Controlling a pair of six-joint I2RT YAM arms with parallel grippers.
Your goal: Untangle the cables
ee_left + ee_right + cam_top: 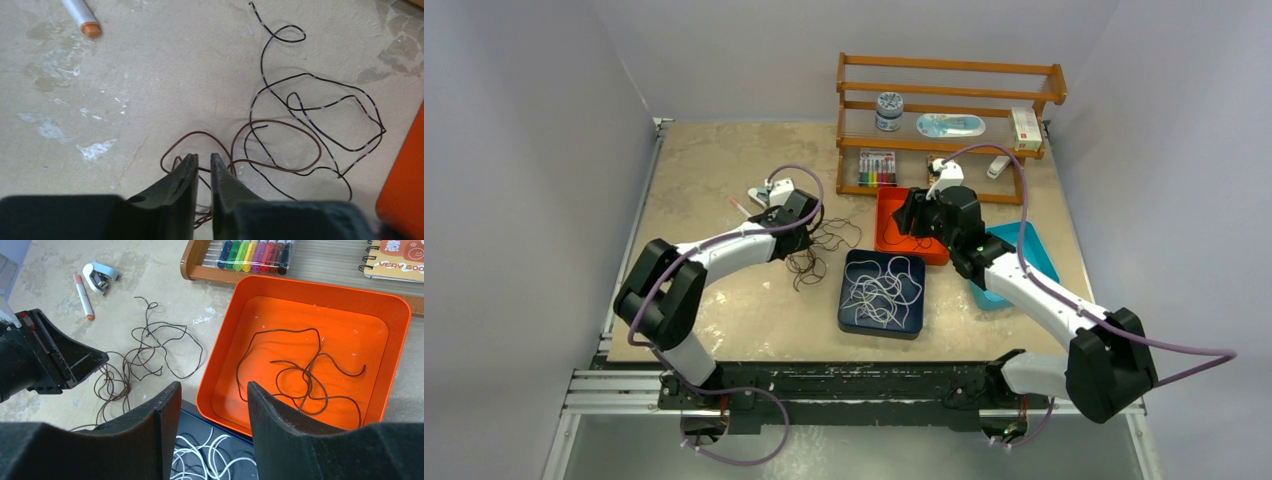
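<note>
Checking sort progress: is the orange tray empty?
Not empty: a dark cable lies in loose loops inside the orange tray.

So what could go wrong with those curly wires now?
The left gripper is nearly shut at the brown cable, which crosses the black cable. Lifting might drag both along and pull the tangle tighter. The wire is also very thin, so it may slip out of the jaws.
</note>
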